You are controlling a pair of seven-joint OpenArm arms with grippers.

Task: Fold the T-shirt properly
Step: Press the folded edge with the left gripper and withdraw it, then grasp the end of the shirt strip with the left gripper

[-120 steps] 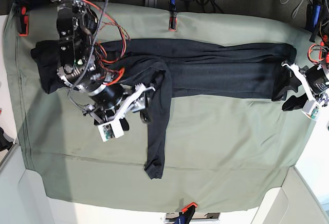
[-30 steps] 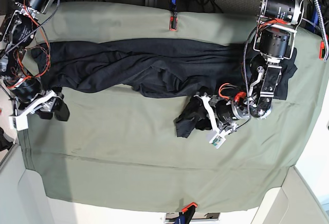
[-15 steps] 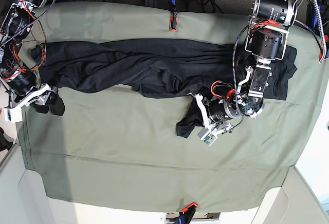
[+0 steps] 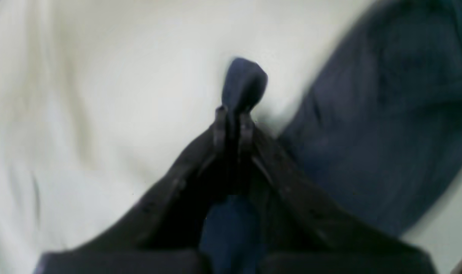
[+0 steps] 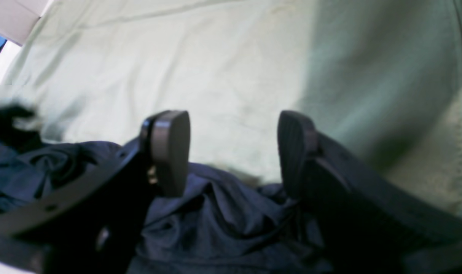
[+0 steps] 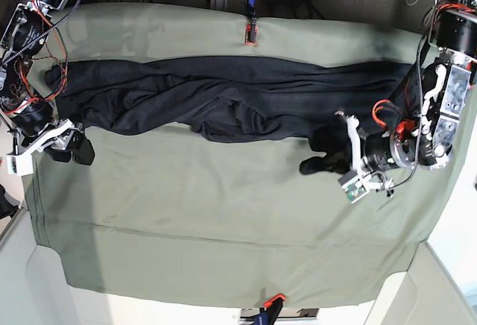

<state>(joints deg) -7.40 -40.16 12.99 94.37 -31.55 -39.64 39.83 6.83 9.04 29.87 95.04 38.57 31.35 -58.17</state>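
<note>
On the sage-green tabletop cloth (image 6: 223, 221): one black T-shirt (image 6: 223, 98); left pincer (image 4: 233, 114), 3 o'clock, clamps a fold; right pincer (image 5: 233, 152), 9 o'clock, gapes wide.

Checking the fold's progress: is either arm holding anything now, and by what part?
The left gripper is shut on a bunched end of the T-shirt; which part cannot be told. The right gripper is open, empty.

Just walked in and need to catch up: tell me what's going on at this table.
A two-armed robot is folding a dark T-shirt that lies bunched in a long strip across a green table cloth. The left gripper is shut on a bit of the shirt's fabric near one end. The right gripper is open, hovering at the shirt's other end, holding nothing.
</note>
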